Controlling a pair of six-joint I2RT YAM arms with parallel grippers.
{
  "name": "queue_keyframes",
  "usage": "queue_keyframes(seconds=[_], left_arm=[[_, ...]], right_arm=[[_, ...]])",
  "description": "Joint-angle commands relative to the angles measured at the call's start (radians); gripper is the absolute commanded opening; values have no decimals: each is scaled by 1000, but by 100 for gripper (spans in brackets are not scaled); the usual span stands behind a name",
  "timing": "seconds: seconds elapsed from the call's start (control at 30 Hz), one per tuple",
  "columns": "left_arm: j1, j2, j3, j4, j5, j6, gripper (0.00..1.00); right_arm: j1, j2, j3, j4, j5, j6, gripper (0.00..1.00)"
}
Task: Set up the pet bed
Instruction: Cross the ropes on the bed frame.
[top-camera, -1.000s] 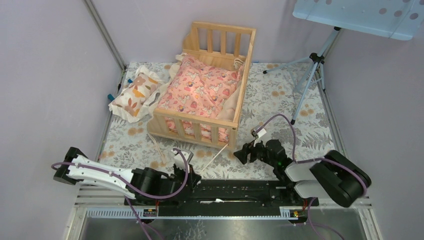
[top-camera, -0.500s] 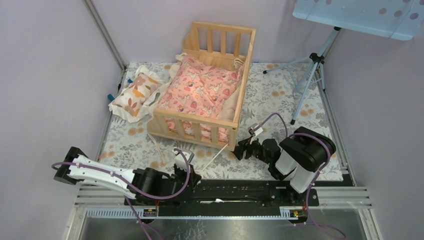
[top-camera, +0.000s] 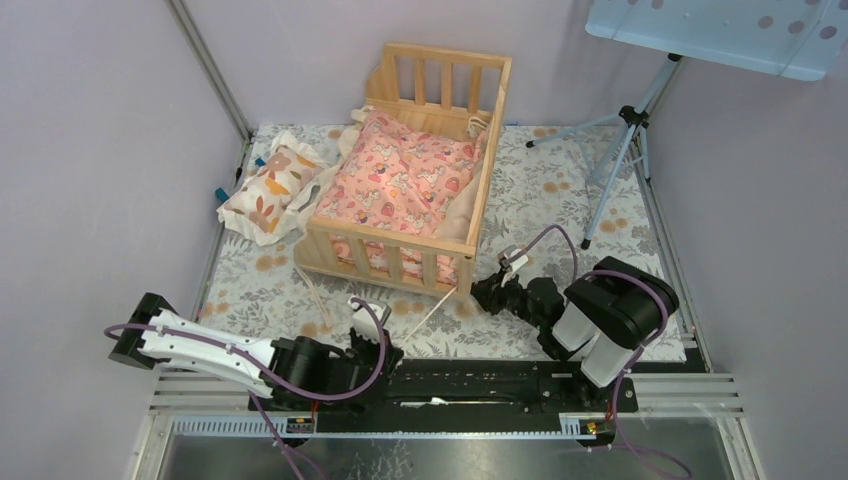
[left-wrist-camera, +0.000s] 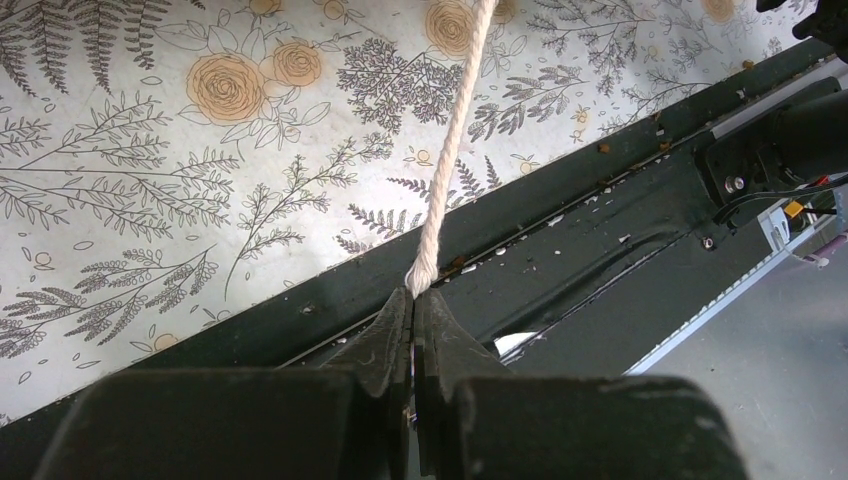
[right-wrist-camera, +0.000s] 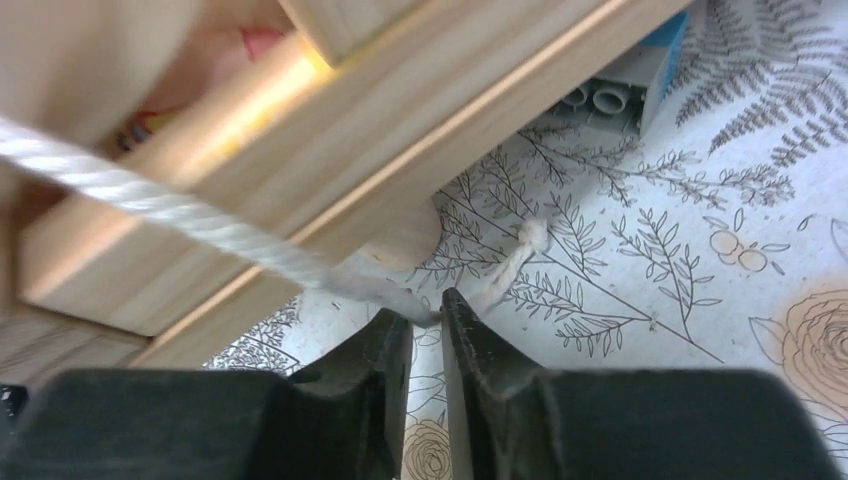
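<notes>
Cord (left-wrist-camera: 450, 170) — twisted, white — pinched in closed left claw (left-wrist-camera: 412, 292); right claw (right-wrist-camera: 425, 305) nips frayed cord (right-wrist-camera: 200, 215).

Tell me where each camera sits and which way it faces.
Top external: above and behind the bases, looking down on the pet bed; both arms, left claw, right claw show.
Left wrist: low at the table's near edge, facing floral mat and base rail; shut fingers pinch a cord.
Right wrist: low, facing the pet bed's wooden rail; fingers show, cord at their tips.
Shared: top and right wrist both see the pet bed.
</notes>
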Motion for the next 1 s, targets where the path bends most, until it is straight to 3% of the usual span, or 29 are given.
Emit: queue_keyframes(seconds=[0.0, 0.1, 0.2, 0.27, 0.4, 0.47, 0.63, 0.73, 0.87, 0.97], left_arm=[[-4, 3, 49, 5, -12, 13, 0], [-4, -15, 53, 3, 0, 21, 0], [-4, -45, 57, 2, 11, 27, 0], [-4, -65, 67, 0, 18, 41, 0], [-4, -89, 95, 0, 48, 93, 0], [-4, -89, 113, -17, 78, 123, 0], [-4, -125, 153, -77, 176, 168, 0], [-4, -179, 158, -90, 236, 188, 0], [-4, -250, 161, -82, 263, 226, 0], [-4, -239, 193, -74, 300, 271, 0]], right_arm=[[2, -85, -33, 210, -6, -25, 15], [3, -148, -70, 200, -5, 3, 0], [3, -252, -84, 95, -7, 35, 0], [3, -367, -81, -80, -9, 43, 0], [2, -675, 13, -666, 10, -5, 0], [2, -804, 21, -830, 74, -19, 0], [2, -1002, 31, -1035, 195, 110, 0], [2, -1006, 30, -1078, 252, 207, 0], [3, -963, 1, -973, 260, 285, 0], [3, -951, 69, -1078, 231, 293, 0]])
